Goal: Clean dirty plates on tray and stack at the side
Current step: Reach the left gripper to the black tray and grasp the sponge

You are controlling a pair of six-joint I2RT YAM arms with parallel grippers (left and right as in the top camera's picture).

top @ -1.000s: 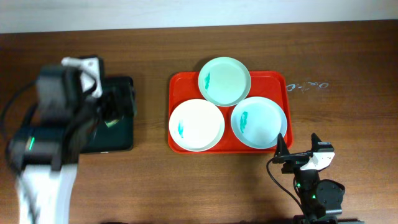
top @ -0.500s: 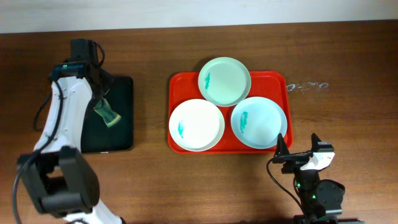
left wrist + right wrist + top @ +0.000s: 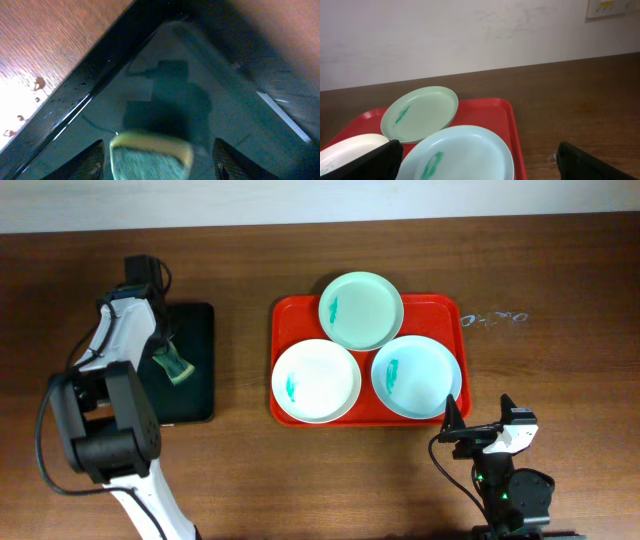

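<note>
Three plates lie on the red tray (image 3: 288, 315): pale mint (image 3: 361, 310) at the back, white (image 3: 316, 380) front left, light blue (image 3: 416, 377) front right. Each has a small teal smear. My left gripper (image 3: 160, 348) is over the black tray (image 3: 195, 395), open, its fingers either side of a green and yellow sponge (image 3: 172, 367) without pressing it; the left wrist view shows the sponge (image 3: 150, 157) between the fingertips (image 3: 156, 167). My right gripper (image 3: 455, 423) is open and empty just in front of the red tray, facing the light blue plate (image 3: 465, 150) and the mint plate (image 3: 420, 112).
The black tray's corner rim (image 3: 90, 85) shows in the left wrist view, with wet drops on the wood beside it. Bare wooden table lies right of the red tray (image 3: 507, 112) and between the two trays. A pale wall borders the far edge.
My left arm has swung from a blurred pose over the table's left side to reach over the black tray, ending above the sponge. The right arm and the plates have not moved.
</note>
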